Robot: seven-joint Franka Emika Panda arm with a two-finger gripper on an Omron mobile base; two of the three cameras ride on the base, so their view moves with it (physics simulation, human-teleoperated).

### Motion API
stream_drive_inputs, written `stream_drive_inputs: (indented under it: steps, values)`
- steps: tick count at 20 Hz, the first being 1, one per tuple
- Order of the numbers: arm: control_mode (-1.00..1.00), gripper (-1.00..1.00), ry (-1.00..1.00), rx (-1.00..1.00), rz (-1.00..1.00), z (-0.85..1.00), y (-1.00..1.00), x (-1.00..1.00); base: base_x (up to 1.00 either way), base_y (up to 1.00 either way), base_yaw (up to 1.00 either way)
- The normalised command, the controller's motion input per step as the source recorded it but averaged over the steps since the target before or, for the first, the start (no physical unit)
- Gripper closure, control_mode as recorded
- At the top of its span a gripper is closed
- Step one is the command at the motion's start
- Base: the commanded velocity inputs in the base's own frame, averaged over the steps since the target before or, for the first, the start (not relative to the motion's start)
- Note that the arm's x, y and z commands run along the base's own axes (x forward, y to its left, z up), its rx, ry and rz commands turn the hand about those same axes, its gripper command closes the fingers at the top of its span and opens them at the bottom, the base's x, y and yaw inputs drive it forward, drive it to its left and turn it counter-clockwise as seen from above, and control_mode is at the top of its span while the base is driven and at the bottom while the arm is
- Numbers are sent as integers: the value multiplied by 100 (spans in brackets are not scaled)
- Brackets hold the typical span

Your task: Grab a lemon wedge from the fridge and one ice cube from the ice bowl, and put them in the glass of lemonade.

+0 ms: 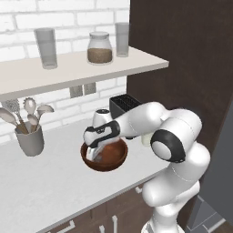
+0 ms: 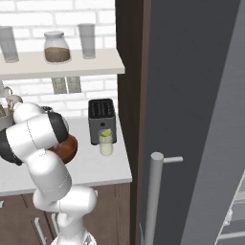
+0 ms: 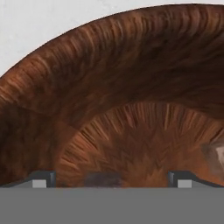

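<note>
My gripper point(image 1: 94, 154) reaches down into the ice bowl point(image 1: 113, 159), a glossy reddish-brown wooden bowl on the counter. In the hand view its fingertips point(image 3: 40, 180) stand wide apart, open, close above the bowl's floor point(image 3: 131, 87). A faint greyish patch point(image 3: 103, 178) lies between the tips and a paler spot point(image 3: 217, 154) sits at the right edge. I cannot tell which of them is the ice cube. The glass of lemonade point(image 2: 106, 143) stands in front of the toaster with a lemon wedge point(image 2: 105, 133) in it. The grey fridge point(image 2: 191, 95) is at the right.
A black toaster point(image 2: 101, 117) stands behind the glass. A grey utensil cup point(image 1: 30, 139) sits at the counter's left. The shelf point(image 1: 68, 70) above holds two tall glasses and a lidded jar point(image 1: 99, 48). The fridge's silver handle point(image 2: 153, 196) is close on the right.
</note>
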Motion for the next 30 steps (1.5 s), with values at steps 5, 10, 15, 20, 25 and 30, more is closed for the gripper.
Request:
stream_drive_inputs:
  steps: [5, 10, 15, 20, 25, 30]
  values:
    - [-100, -100, 5, 0, 0, -24, 0, 7, 0, 0, 0]
    - [-100, -100, 3, 0, 0, -4, -4, 0, 0, 0, 0]
    - [-100, -100, 0, 0, 0, 0, 0, 0, 0, 0, 0]
    - [-100, -100, 0, 0, 0, -4, 0, 0, 0, 0, 0]
    - [-100, -100, 0, 0, 0, 0, 0, 0, 0, 0, 0]
    - [-100, -100, 0, 0, 0, 0, -2, -9, 0, 0, 0]
